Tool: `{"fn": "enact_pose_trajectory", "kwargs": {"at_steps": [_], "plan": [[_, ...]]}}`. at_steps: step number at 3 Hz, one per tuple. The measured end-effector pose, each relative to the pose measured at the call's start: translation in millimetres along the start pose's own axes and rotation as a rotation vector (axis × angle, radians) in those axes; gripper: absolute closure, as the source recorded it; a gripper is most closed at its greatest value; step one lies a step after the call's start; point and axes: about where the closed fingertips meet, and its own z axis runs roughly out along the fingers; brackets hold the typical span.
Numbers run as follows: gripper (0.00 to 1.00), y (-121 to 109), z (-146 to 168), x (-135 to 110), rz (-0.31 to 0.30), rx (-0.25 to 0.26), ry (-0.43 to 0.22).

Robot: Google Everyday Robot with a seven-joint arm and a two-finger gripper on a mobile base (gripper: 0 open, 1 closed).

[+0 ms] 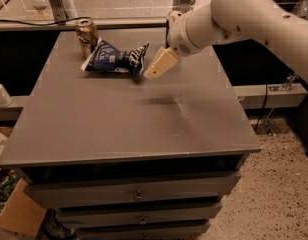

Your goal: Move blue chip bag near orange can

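Partly hidden, jaws beside blue chip bag (112,59).

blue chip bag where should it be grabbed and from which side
Probably the bunched-up end of the blue chip bag farthest from the orange can. That end stands up off the cabinet top, while the rest lies flatter. Come from the free side where the gripper hangs, away from the can.

The thick, smooth white plastic robot arm (244,14) is made of rounded tubular segments, with a dark seam ring around its bulbous wrist collar. At its tip, upper centre of the view, sits the pale cream, wedge-shaped gripper (157,67).
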Motion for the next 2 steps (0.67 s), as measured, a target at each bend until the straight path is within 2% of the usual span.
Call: {"fn": "enact_pose_trajectory", "kwargs": {"at_steps": [1,2], "plan": [[0.0,-1,-51,15,0.041,0.037,0.01],[0.0,2,-103,45,0.061,0.067,0.04]]}}
